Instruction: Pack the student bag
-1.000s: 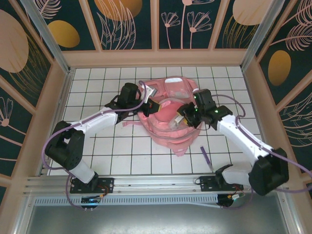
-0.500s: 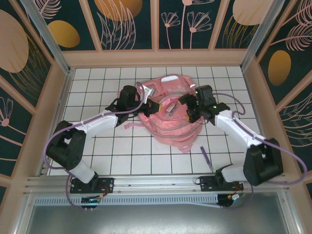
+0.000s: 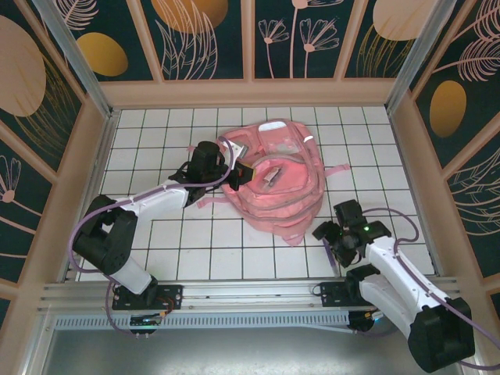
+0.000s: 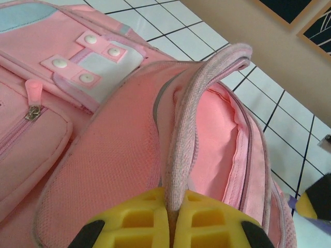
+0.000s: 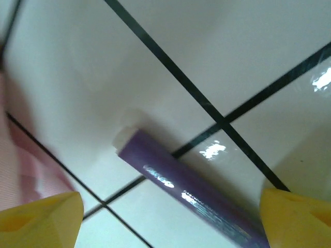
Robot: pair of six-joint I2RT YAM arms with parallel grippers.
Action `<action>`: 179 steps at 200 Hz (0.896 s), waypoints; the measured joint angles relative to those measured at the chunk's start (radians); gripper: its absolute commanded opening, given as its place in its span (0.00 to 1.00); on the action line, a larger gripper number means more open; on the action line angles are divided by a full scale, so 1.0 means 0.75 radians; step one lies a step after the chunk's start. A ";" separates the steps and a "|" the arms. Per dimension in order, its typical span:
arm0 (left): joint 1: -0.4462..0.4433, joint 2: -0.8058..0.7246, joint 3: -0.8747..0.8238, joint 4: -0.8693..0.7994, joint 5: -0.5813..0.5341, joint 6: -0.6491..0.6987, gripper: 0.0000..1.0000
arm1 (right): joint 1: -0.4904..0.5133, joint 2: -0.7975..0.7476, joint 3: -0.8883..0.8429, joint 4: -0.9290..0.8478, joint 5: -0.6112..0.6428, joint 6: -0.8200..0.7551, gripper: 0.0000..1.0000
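Student bag: I saw the pink student bag (image 3: 273, 195) lying flat on the white tiled table (image 3: 156, 234), in the middle toward the far side, with its main compartment gaping open on top.
Bag contents: a small greyish item (image 3: 271, 177) lay in the open compartment; I could not tell what it was.
Left gripper: my left gripper (image 4: 174, 217) was clamped tight on the padded rim (image 4: 183, 129) of the bag's opening, its yellow fingers (image 4: 129, 219) pressed together with the pink edge pinched between them and lifted into an arch.
Bag front: in the left wrist view I made out a zip pull (image 4: 32, 101) on a front pocket and two pink tabs with white snaps (image 4: 85, 57) beside a pale blue panel.
Right gripper: my right gripper (image 3: 334, 237) hung low over the tiles just off the bag's near right corner, jaws spread wide and holding nothing.
Purple pen: a purple pen (image 5: 191, 188) lay flat on the tiles between the spread yellow fingertips (image 5: 39, 217), crossing a black grid line and touching neither one.
Bag edge: a strip of pink fabric showed at the left border of the right wrist view, near the pen's pale end.
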 measured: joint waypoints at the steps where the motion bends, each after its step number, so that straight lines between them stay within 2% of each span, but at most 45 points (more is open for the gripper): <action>1: 0.000 0.000 0.000 0.000 0.001 0.000 0.00 | 0.000 0.001 -0.001 -0.001 -0.002 -0.002 0.91; 56: 0.000 -0.016 -0.009 -0.001 -0.019 -0.013 0.00 | 0.001 0.107 0.023 0.008 0.003 -0.085 0.91; 74: 0.001 -0.041 -0.031 0.000 -0.025 -0.012 0.00 | 0.005 0.146 0.036 0.007 0.002 -0.106 0.88; 88: 0.001 -0.058 -0.052 0.000 -0.025 -0.011 0.00 | 0.010 0.178 0.047 0.001 0.010 -0.113 0.79; 107: 0.001 -0.067 -0.070 -0.001 -0.024 -0.011 0.00 | 0.041 0.229 0.060 -0.027 0.052 -0.106 0.56; 126: 0.001 -0.067 -0.072 -0.001 -0.024 -0.010 0.00 | 0.091 0.271 0.065 -0.049 0.107 -0.097 0.51; 146: 0.001 -0.067 -0.072 -0.001 -0.023 -0.006 0.00 | 0.124 0.337 0.084 -0.063 0.146 -0.087 0.40; 152: 0.001 -0.067 -0.072 -0.001 -0.024 -0.006 0.00 | 0.127 0.355 0.096 -0.066 0.153 -0.086 0.36; 161: 0.001 -0.067 -0.072 -0.001 -0.023 -0.006 0.00 | 0.129 0.381 0.109 -0.069 0.153 -0.072 0.23; 179: 0.001 -0.067 -0.072 -0.001 -0.019 -0.006 0.00 | 0.137 0.423 0.133 -0.045 0.139 -0.064 0.11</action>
